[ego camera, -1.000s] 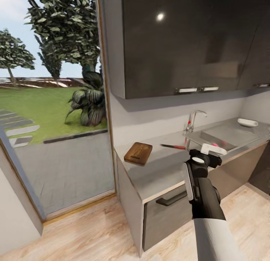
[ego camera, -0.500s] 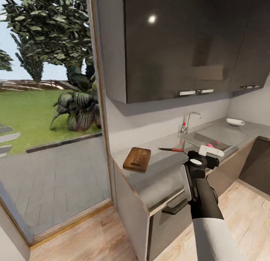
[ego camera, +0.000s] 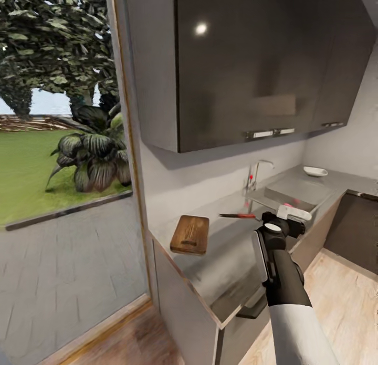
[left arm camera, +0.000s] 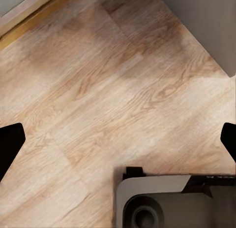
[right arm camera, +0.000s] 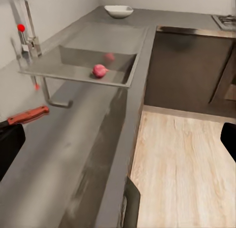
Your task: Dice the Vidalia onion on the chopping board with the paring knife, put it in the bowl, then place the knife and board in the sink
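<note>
Closer now, the whole view has swung as the robot rolls toward the table point(ego camera: 231, 260), so nothing on it shifted. Sink point(right arm camera: 73, 65) holds the Vidalia onion point(right arm camera: 100, 70), its far side hidden. Chopping board point(ego camera: 190, 234) waits near the table's end, paring knife point(ego camera: 237, 215) beside it, blade unclear. Right gripper point(right arm camera: 118, 139) and left gripper point(left arm camera: 118, 139): jaws wide, empty.

The head camera has swung rightward and nearer the countertop point(ego camera: 231, 260).
</note>
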